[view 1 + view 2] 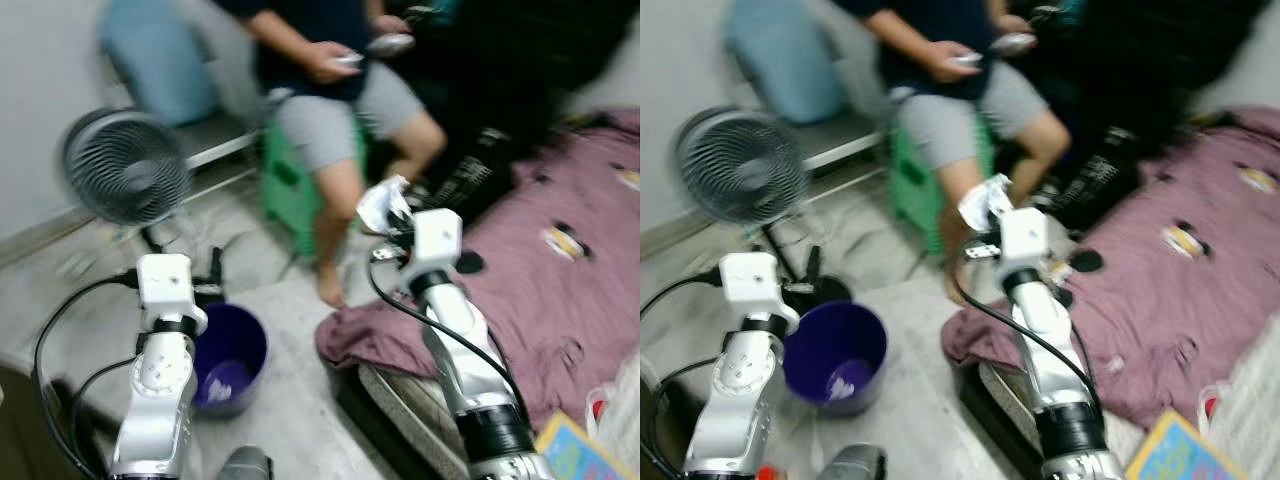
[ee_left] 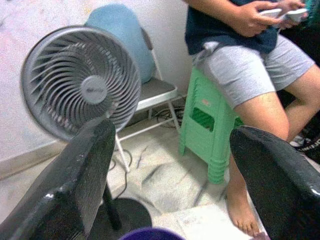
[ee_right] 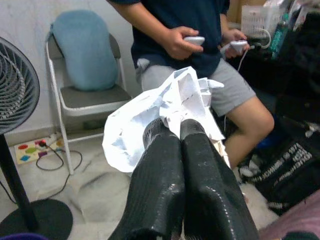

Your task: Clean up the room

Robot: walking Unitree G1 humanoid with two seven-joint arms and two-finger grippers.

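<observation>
Now | right gripper (image 3: 172, 132) raised, pinching crumpled paper (image 3: 160, 112) | left gripper (image 2: 170, 165) spread

White lettering runs across a black fabric bag (image 3: 287, 167) on the floor at the far right, beside the maroon bedspread (image 1: 540, 290), too blurred to read. The grey round floor fan's hub badge (image 2: 94, 90) is likewise illegible.

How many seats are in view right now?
2: a green stool under the seated person, and a folding chair with a blue cushion by the wall. Others may be hidden.
</observation>
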